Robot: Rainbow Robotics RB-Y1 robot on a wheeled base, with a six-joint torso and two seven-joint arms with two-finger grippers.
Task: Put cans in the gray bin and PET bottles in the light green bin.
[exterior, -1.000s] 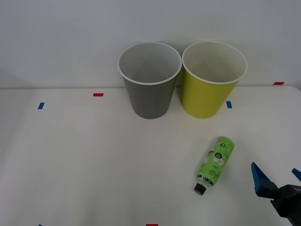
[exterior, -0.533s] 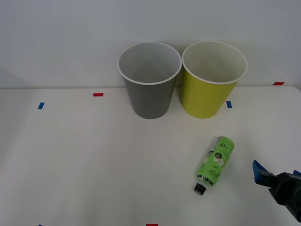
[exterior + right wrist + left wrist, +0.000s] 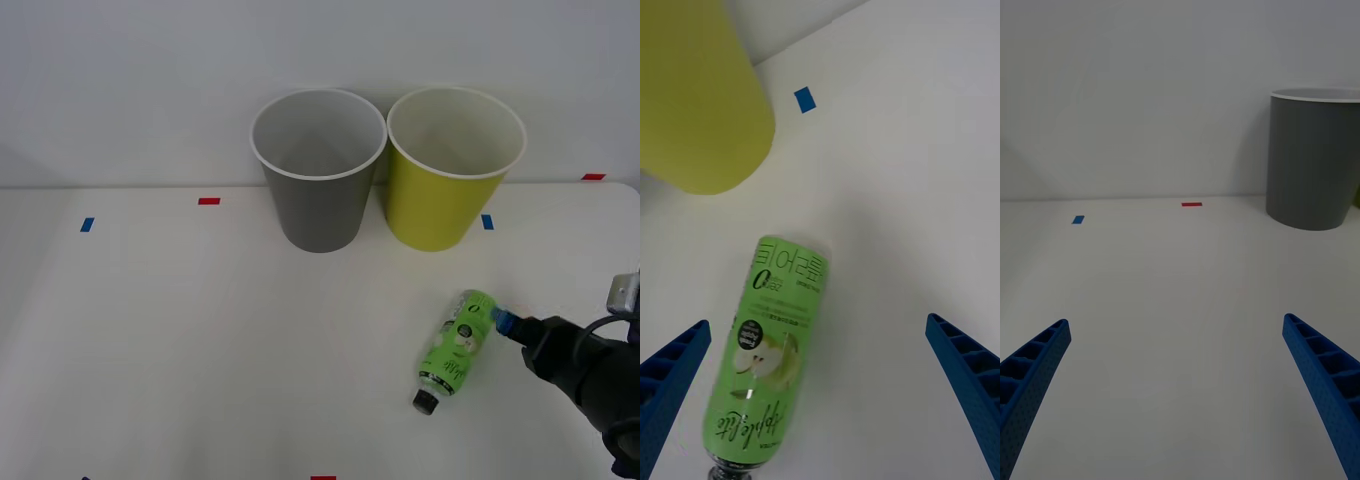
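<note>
The PET bottle (image 3: 458, 345), green-labelled with a black cap, lies on its side on the white table, its cap toward me. My right gripper (image 3: 505, 322) hangs just above and right of the bottle's base end. In the right wrist view this gripper (image 3: 817, 322) is open, and the bottle (image 3: 775, 352) lies below, nearer one finger. Behind stand the gray bin (image 3: 318, 170) and, to its right, the light green bin (image 3: 455, 170), both upright. My left gripper (image 3: 1176, 322) is open over bare table, with the gray bin (image 3: 1311, 161) ahead. Cans are out of view.
Small tape marks dot the table: red (image 3: 208, 201) and blue (image 3: 87, 225) at the left, blue (image 3: 487, 222) beside the light green bin, red (image 3: 592, 177) at the far right. A white wall rises behind the bins.
My right gripper has come forward and leftward from the table's near right corner to the bottle's base end. The bottle and both bins have stayed put.
</note>
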